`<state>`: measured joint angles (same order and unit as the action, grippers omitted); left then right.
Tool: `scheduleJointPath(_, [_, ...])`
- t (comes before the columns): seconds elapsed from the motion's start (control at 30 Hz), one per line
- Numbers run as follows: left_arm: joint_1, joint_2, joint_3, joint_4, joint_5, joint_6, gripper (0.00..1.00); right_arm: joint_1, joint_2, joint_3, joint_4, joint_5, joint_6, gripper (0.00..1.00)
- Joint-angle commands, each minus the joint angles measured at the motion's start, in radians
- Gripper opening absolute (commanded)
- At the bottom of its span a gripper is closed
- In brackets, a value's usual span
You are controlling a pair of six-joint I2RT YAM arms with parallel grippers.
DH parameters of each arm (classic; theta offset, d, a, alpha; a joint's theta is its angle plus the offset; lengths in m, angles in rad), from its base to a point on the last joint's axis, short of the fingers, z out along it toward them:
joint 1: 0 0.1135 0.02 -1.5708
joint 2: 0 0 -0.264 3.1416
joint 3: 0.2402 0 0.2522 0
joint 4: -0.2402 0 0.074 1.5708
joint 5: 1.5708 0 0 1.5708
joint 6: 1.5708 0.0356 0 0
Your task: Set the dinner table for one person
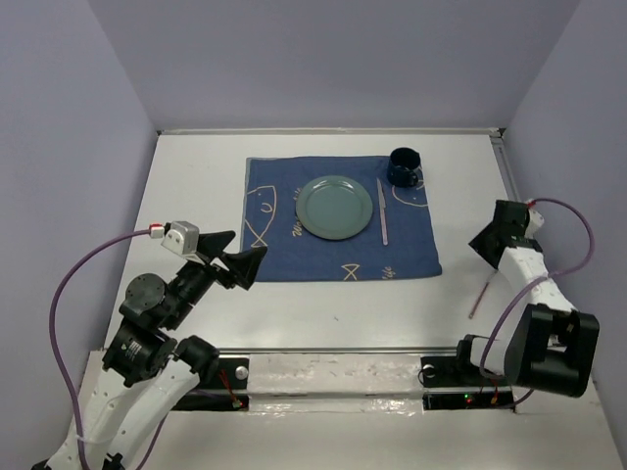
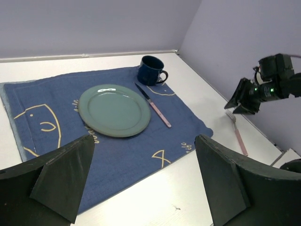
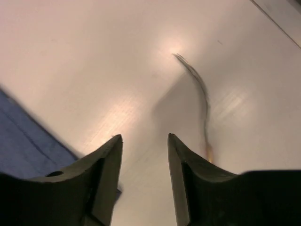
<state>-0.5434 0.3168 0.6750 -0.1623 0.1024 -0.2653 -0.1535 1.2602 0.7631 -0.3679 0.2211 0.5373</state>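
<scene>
Plate (image 2: 114, 109), knife (image 2: 154, 106), mug (image 2: 151, 70) on cloth (image 2: 47, 94); fork (image 2: 237, 134), seemingly loose, by right gripper (image 2: 235, 109).

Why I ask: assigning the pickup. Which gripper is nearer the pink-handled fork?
Right. The right gripper hovers just above the fork; the left gripper is off past the placemat's opposite edge.

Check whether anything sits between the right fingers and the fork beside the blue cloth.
Nothing visible. The fork lies on bare table right of the cloth; the right gripper hangs close by its tines, fingers apart.

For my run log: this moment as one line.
left gripper open | right gripper open, near fork | fork on table, off cloth | plate, knife, mug on cloth
</scene>
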Motion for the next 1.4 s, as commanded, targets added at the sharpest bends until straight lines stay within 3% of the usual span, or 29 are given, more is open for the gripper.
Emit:
scheduleJointPath(0.0, [-0.045, -0.027, 0.0, 0.02, -0.033, 0.024, 0.99, -0.127, -0.11, -0.096, -0.034, 0.013, 0.066, 0.59])
scheduleJointPath(0.1, [-0.07, -0.045, -0.002, 0.014, -0.052, 0.023, 0.99, -0.202, -0.123, -0.097, -0.078, 0.069, 0.102, 0.7])
scheduleJointPath(0.2, [-0.085, -0.074, 0.0, 0.009, -0.076, 0.021, 0.99, -0.248, -0.046, -0.076, -0.089, 0.029, 0.089, 0.74])
scheduleJointPath(0.43, [-0.122, -0.091, 0.001, 0.003, -0.092, 0.021, 0.99, -0.267, 0.015, -0.035, -0.177, 0.083, 0.096, 0.73])
scheduleJointPath(0.7, [-0.156, -0.131, 0.001, -0.002, -0.153, 0.021, 0.99, -0.287, 0.185, -0.005, -0.253, 0.017, 0.118, 0.7])
scheduleJointPath(0.87, [-0.176, -0.14, 0.003, -0.003, -0.161, 0.021, 0.99, -0.287, 0.245, 0.005, -0.241, -0.015, 0.096, 0.5])
scheduleJointPath(1.1, [-0.193, -0.136, 0.003, -0.008, -0.173, 0.02, 0.99, -0.278, 0.203, -0.021, -0.209, -0.058, 0.084, 0.0])
scheduleJointPath(1.27, [-0.194, -0.121, 0.001, -0.008, -0.178, 0.015, 0.99, -0.258, 0.136, -0.05, -0.16, -0.097, 0.067, 0.0])
scheduleJointPath(1.37, [-0.194, -0.095, -0.002, -0.002, -0.181, 0.011, 0.99, -0.198, 0.006, -0.041, -0.16, -0.118, 0.04, 0.0])
